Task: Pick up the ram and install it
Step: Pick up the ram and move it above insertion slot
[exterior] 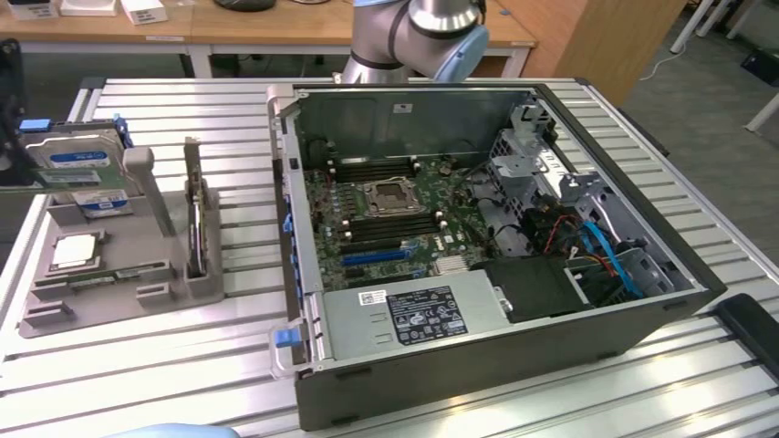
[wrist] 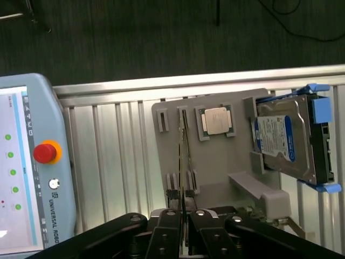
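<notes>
Facing the grey holder (wrist: 215, 178), my gripper (wrist: 185, 218) was pinched shut on a ram, holding it clear of the slots, at the exterior view's left. I judged a clean hold needed the jaws square across that thin board.

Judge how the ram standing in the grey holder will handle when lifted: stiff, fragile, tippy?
The ram is a thin board, so probably stiff and light. It stands on edge in a narrow slot of the holder, so a skewed pull could bind it. Freed, it would likely tip flat.
</notes>
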